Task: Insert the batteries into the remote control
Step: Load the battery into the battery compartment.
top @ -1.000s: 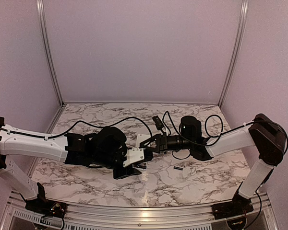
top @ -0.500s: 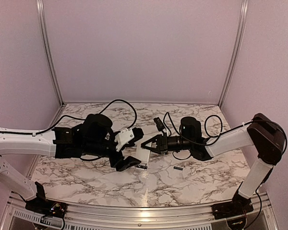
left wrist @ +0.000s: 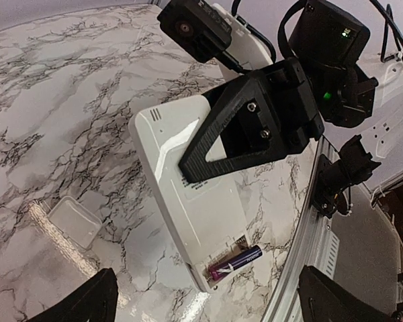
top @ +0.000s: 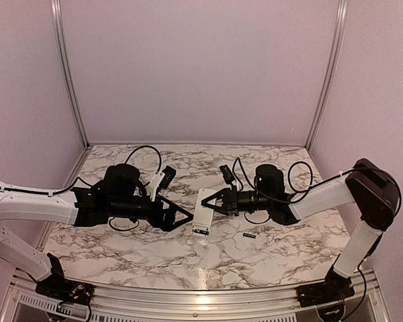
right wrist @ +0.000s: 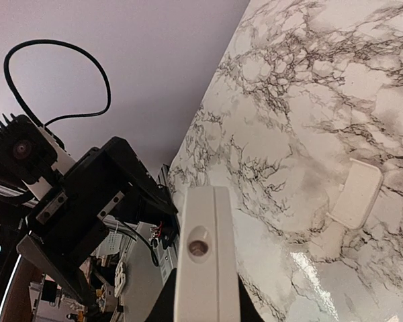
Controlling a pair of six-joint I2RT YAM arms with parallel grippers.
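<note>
- slim white rectangular plastic remote control [left wrist: 188,201]: plain glossy white back
- small cylindrical battery [left wrist: 236,259] seated in it: dark, seemingly purple-tinted
- tiny loose cylindrical battery [top: 249,236]: black
- marble-patterned bench top [top: 121,248]: white, grey-black veining
- small rectangular plastic cover plate [right wrist: 356,194]: milky white, unmarked

At the bottom edge of the left wrist view the left fingers [left wrist: 87,305] are cut off. The right fingers [left wrist: 282,111] cover part of the remote control [left wrist: 195,215].

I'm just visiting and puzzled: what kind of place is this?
Probably a robotics test booth, not a home: plain walls on aluminium posts enclose a marble-patterned table. A left arm and a right arm are bolted at its near edge, the right one holding a remote control.
</note>
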